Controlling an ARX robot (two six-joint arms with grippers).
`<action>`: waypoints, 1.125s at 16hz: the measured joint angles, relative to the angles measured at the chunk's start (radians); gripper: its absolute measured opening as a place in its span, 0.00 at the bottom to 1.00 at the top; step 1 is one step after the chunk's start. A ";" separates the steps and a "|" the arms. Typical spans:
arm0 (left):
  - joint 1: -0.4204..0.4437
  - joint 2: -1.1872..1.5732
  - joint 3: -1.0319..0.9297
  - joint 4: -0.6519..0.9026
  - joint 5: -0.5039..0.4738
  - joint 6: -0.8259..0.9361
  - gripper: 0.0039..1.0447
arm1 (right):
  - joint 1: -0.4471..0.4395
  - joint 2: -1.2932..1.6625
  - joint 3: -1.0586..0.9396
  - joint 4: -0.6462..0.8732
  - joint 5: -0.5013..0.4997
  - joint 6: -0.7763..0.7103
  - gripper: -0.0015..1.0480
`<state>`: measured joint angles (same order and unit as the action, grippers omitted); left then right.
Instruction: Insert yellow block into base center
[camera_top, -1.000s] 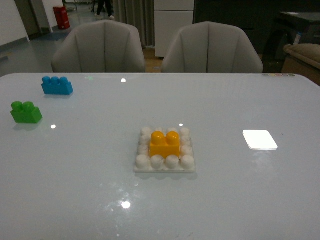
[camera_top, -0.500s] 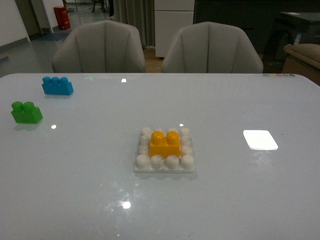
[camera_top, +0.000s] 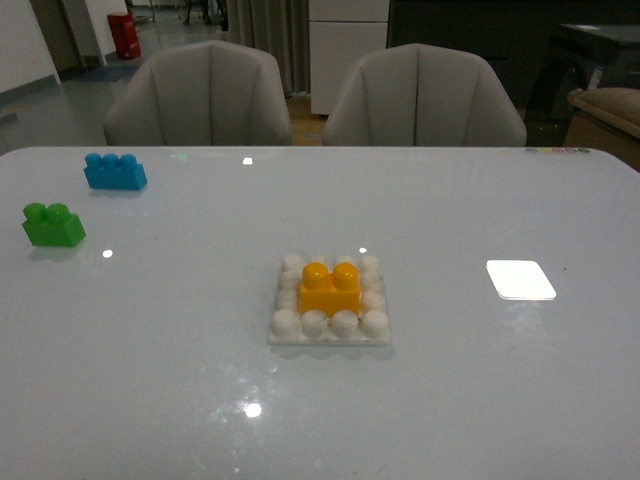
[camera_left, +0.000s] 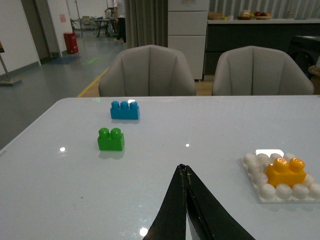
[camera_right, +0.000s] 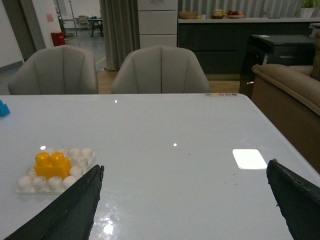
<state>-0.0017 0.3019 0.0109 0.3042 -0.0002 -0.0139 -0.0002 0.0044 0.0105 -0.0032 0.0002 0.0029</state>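
The yellow block (camera_top: 330, 288) sits on the middle of the white studded base (camera_top: 329, 322) at the table's centre, with white studs around it. It also shows in the left wrist view (camera_left: 285, 171) and the right wrist view (camera_right: 52, 165). Neither arm shows in the front view. My left gripper (camera_left: 183, 168) is shut and empty, its jaws pressed together above the table, apart from the base (camera_left: 260, 187). My right gripper (camera_right: 185, 167) is open wide and empty above bare table, apart from the base (camera_right: 27, 186).
A green two-stud brick (camera_top: 52, 225) and a blue three-stud brick (camera_top: 114, 171) lie at the table's far left. A glowing white rectangle (camera_top: 519, 279) lies to the right of the base. Two grey chairs (camera_top: 200, 95) stand behind the table.
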 joint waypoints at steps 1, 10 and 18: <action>0.000 -0.004 0.000 -0.003 0.000 0.000 0.01 | 0.000 0.000 0.000 0.000 0.000 0.000 0.94; 0.000 -0.293 0.000 -0.307 0.000 0.000 0.22 | 0.000 0.000 0.000 0.000 0.000 0.000 0.94; 0.000 -0.293 0.000 -0.307 0.000 0.000 0.93 | 0.000 0.000 0.000 0.000 0.000 0.000 0.94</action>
<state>-0.0017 0.0093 0.0113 -0.0032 -0.0002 -0.0139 -0.0002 0.0044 0.0105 -0.0032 0.0006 0.0029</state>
